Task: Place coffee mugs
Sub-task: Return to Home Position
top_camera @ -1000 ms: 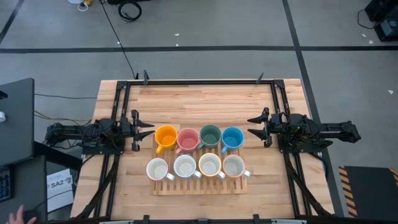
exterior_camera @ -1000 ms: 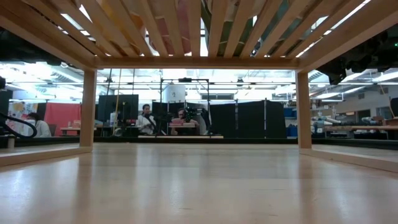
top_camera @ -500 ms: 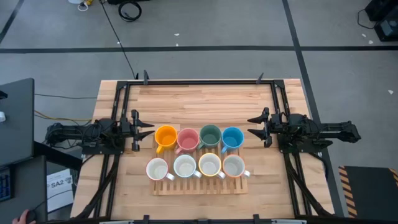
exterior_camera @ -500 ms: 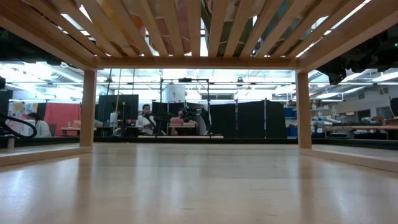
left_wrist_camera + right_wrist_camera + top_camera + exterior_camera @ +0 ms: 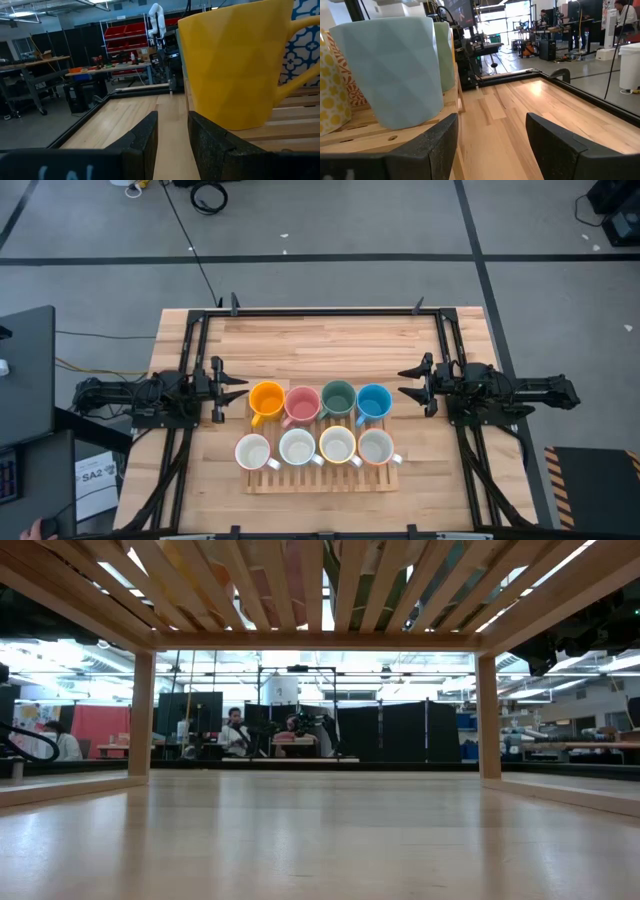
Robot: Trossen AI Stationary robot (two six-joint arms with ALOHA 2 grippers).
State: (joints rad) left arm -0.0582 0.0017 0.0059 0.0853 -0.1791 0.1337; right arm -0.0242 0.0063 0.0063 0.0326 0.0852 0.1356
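Eight mugs stand upright on their bases on a slatted wooden rack [image 5: 322,481]. The far row holds the orange mug [image 5: 266,399], pink mug [image 5: 302,402], dark green mug [image 5: 338,397] and blue mug [image 5: 373,400]. The near row holds several white or cream mugs [image 5: 297,447]. My left gripper [image 5: 238,388] hovers just left of the orange mug [image 5: 230,60], slightly open and touching nothing. My right gripper [image 5: 404,391] is open just right of the blue mug [image 5: 390,70]. The low view looks under the rack's slats [image 5: 320,580] and shows part of my right gripper.
Black frame rails [image 5: 320,311] run along the table's far, left and right sides. Bare wood [image 5: 320,345] lies between the rack and the far edge. People sit in the room behind [image 5: 236,730]. A hand [image 5: 42,529] shows beside the table's near left corner.
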